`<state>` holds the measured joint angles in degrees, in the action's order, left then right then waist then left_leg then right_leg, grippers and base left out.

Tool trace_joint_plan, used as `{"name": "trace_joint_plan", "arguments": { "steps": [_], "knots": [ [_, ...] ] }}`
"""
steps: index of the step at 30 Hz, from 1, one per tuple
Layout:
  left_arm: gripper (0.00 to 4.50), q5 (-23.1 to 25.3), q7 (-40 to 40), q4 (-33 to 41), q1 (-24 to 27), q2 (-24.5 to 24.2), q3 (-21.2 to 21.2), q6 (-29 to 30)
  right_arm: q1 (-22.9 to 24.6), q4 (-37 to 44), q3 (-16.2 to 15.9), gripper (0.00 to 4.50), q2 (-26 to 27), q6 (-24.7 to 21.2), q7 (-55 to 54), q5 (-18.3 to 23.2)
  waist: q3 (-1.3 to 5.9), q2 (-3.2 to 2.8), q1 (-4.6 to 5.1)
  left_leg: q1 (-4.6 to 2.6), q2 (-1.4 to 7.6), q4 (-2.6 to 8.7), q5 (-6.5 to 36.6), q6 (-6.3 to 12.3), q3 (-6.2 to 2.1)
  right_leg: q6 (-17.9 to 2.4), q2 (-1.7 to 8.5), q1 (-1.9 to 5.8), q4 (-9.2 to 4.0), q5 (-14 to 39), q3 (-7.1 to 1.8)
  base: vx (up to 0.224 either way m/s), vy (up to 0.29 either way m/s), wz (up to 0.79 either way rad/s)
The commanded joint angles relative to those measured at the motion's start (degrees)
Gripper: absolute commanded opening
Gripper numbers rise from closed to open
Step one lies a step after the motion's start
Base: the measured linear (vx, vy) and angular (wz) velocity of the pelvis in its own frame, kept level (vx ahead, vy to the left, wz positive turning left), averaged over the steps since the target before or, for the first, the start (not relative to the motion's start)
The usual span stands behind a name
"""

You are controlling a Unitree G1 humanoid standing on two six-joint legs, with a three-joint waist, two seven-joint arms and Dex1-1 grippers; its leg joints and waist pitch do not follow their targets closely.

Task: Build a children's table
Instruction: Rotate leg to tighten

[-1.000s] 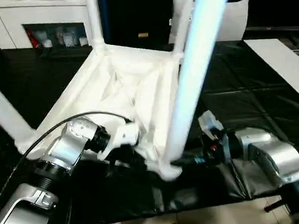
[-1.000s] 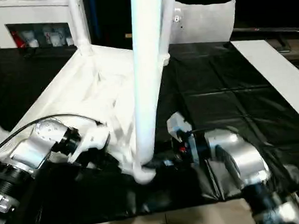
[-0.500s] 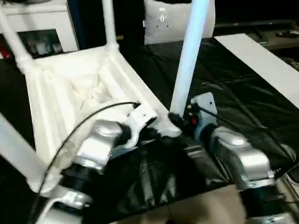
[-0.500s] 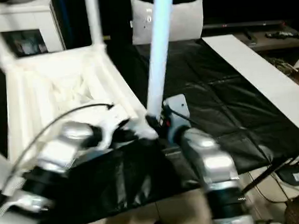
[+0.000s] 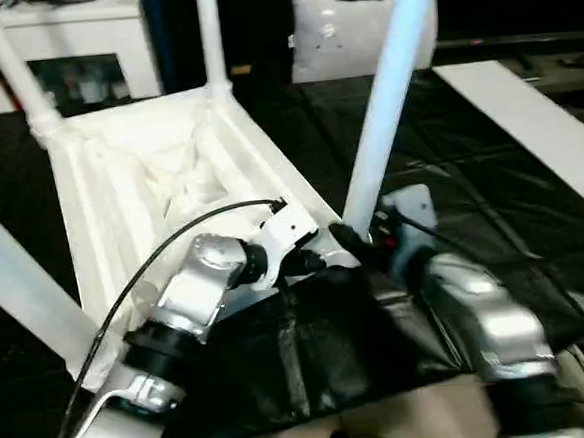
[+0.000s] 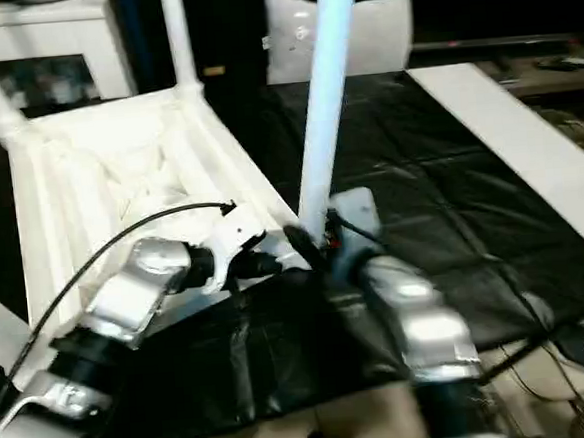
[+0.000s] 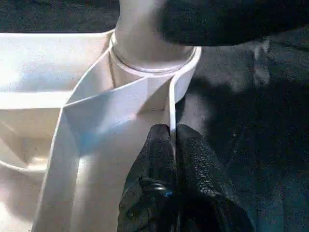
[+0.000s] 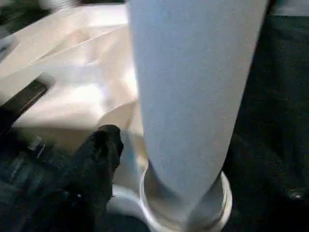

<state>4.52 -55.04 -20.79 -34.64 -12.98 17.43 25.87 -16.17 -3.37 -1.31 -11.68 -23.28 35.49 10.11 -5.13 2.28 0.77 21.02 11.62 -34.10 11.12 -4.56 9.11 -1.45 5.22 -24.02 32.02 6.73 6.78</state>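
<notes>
The children's table top (image 5: pixel 139 180) lies upside down on the black sheet, ribbed underside up. A long white leg (image 5: pixel 384 102) stands in its near right corner socket (image 7: pixel 154 72). Three other legs rise from the other corners: back (image 5: pixel 209 34), back left (image 5: pixel 5 59) and near left (image 5: pixel 16 288). My left gripper (image 7: pixel 174 140) is shut on the top's thin rim just beside that socket. At the base of the same leg, my right gripper (image 5: pixel 359 239) is open around it, with one finger (image 8: pixel 104 154) standing a little off the tube.
A white-grey cushion (image 5: pixel 354 34) leans at the back. On the right lies a flat white board (image 5: pixel 536 127). A white cabinet (image 5: pixel 59 35) stands at the back left. The black sheet (image 5: pixel 491 195) ends at the front, where pale floor (image 5: pixel 386 423) begins.
The view has swung, so the table sits differently in the picture. My left gripper keeps its hold on the rim. The right gripper has moved in from the right to the leg's base.
</notes>
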Motion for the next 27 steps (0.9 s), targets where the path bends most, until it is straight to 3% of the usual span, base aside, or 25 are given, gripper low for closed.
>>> {"name": "trace_joint_plan", "arguments": {
  "steps": [1, 6, 10, 12, 16, 22, 27],
  "knots": [
    [0.0, -1.83, -3.69, 1.92, -0.16, -0.77, 0.87, -3.47, 0.19, 1.2, -0.89, 3.69, -2.49, 1.85, 7.73, 2.44, 4.43, 0.02, -0.43, 0.08, 1.21, 3.86, 9.29, 6.02, 0.39, -10.33, 3.08, 3.94, -3.32, 17.97, -3.19, 0.0, 0.0, 0.0],
    [0.0, -2.65, -11.21, 1.96, 0.21, -4.29, 3.06, -7.95, -0.49, -0.05, 0.03, 4.05, -9.73, 2.39, 18.83, 5.23, 4.57, -0.2, -1.66, -0.23, 1.57, 3.83, 7.6, 6.02, 0.53, -9.97, 3.04, 3.84, -3.29, 19.5, -3.11, 0.0, 0.0, 0.0],
    [0.0, -3.31, -19.54, 2.14, 0.35, -8.44, 5.68, -12.41, -2.07, -2.05, -0.76, 4.28, -15.84, 2.45, 27.84, 6.9, 4.34, -0.36, -2.34, -0.98, 1.85, 3.98, 10.65, 4.99, 0.59, -10.09, 3.09, 3.37, -3.55, 22.49, -3.12, 0.0, 0.0, 0.0],
    [0.0, -2.4, -22.76, 0.85, -0.35, -10.61, 7.13, -16.02, -3.24, -3.6, -2.58, 4.28, -18.61, 4.33, 33.19, 6.98, 4.34, -0.15, -2.64, -1.24, 1.87, 4.05, 12.41, 4.36, 0.67, -9.9, 3.11, 3.28, -3.6, 23.66, -3.09, 0.0, 0.0, 0.0],
    [0.0, -2.26, -26.81, -0.78, -1.49, -12.32, 7.99, -19.87, -4.73, -5.52, -4.21, 4.28, -19.81, 5.42, 38.52, 7.34, 4.35, -0.05, -2.88, -1.15, 1.92, 4.17, 12.29, 3.7, 0.63, -10.04, 3.15, 3.34, -3.29, 23.36, -3.34, 0.0, 0.0, 0.0],
    [0.0, -2.7, -31.18, -2.36, -3.09, -13.49, 9.29, -23.69, -6.72, -8.06, -7.26, 3.75, -19.1, 6.79, 42.53, 7.03, 4.6, 0.13, -3.38, -0.9, 1.92, 4.09, 10.16, 3.89, 0.79, -11.03, 3.18, 3.51, -2.62, 20.52, -3.64, 0.0, 0.0, 0.0],
    [0.0, -2.88, -32.64, -2.74, -3.77, -13.21, 9.87, -24.95, -7.95, -9.56, -8.9, 3.37, -17.1, 7.8, 43.41, 6.85, 4.51, 0.2, -3.78, -0.8, 1.76, 3.9, 10.42, 3.47, 0.94, -10.67, 3.15, 3.31, -2.55, 22.25, -3.85, 0.0, 0.0, 0.0]
  ]
}}
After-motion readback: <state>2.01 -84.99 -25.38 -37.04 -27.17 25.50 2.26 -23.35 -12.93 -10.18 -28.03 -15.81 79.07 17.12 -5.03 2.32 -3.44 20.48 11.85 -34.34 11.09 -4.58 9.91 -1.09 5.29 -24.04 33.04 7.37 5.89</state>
